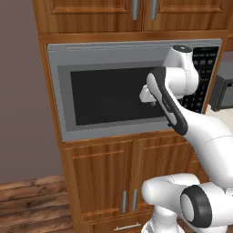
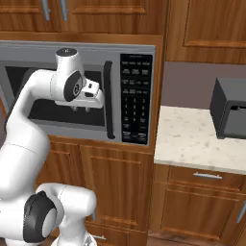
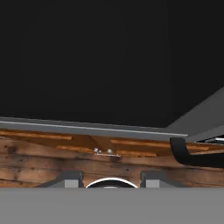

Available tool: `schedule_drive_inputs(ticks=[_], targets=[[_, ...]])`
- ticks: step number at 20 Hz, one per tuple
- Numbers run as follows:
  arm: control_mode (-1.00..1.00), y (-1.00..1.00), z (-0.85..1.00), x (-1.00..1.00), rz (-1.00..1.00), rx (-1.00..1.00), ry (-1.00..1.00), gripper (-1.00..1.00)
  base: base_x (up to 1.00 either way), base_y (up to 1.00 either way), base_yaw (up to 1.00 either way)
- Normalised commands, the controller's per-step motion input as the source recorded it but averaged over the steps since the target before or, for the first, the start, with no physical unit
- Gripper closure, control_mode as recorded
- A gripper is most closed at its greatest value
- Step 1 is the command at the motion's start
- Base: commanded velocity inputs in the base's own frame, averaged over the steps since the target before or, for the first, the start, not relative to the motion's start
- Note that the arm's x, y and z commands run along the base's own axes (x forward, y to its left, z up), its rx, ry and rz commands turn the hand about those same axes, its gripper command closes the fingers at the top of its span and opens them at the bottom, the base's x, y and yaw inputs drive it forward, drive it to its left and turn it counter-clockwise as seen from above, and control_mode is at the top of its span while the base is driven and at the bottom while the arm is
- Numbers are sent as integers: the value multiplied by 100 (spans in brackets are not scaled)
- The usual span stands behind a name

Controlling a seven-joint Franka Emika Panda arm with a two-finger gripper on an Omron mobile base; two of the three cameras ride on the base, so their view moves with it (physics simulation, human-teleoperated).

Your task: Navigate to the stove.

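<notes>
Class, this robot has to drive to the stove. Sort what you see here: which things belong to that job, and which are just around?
Belongs to the job:
- the gripper, open, carried along in front of the microwave door

Just around:
- grey microwave with keypad, no stove
- wooden cabinets
- pale counter
- dark box standing on the counter
- wood floor

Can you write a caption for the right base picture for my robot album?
The white robot arm faces a grey microwave, with a stone counter beside it.
</notes>
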Motion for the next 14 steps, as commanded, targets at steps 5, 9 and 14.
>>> schedule_drive_inputs(ticks=[5, 9, 14], targets=[[100, 0, 0, 0, 0, 0, 0, -100, -4, -18, -1], [100, 0, 0, 0, 0, 0, 0, -100, -7, -42, -40], [100, 0, 0, 0, 0, 0, 0, -100, -2, 0, -86]])
